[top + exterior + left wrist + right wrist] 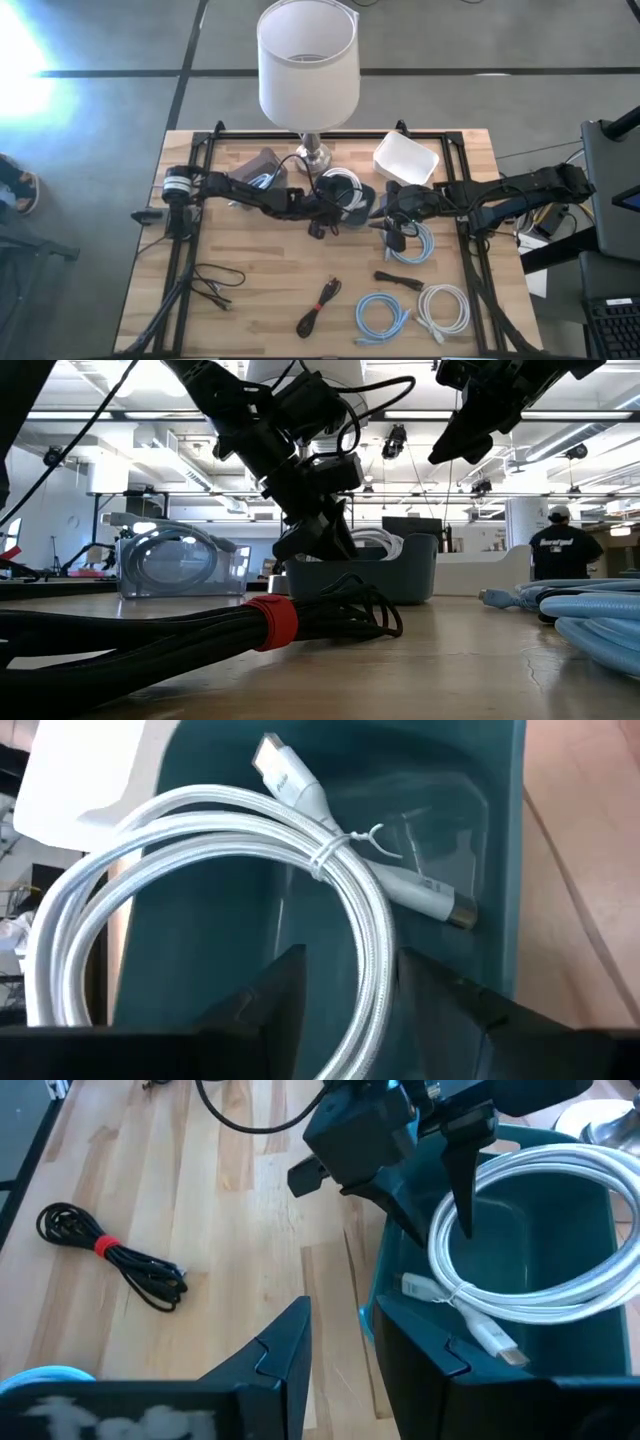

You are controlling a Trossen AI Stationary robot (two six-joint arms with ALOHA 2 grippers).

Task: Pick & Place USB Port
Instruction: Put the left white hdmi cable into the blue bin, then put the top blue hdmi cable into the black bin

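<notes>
white cable (200, 830), teal bin (480, 780)

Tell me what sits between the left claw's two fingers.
In the left wrist view, a loop of the coiled white braided USB cable lies between the left claw fingers, over the teal plastic bin.

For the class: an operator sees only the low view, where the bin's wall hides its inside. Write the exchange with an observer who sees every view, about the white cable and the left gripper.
Operator: Is the white cable inside the bin?
Observer: Yes. The white cable lies coiled in the teal bin, tied with a twist tie.
Operator: Is the left gripper gripping it?
Observer: No. The left gripper is open, one finger on each side of the coil's strands.
</notes>
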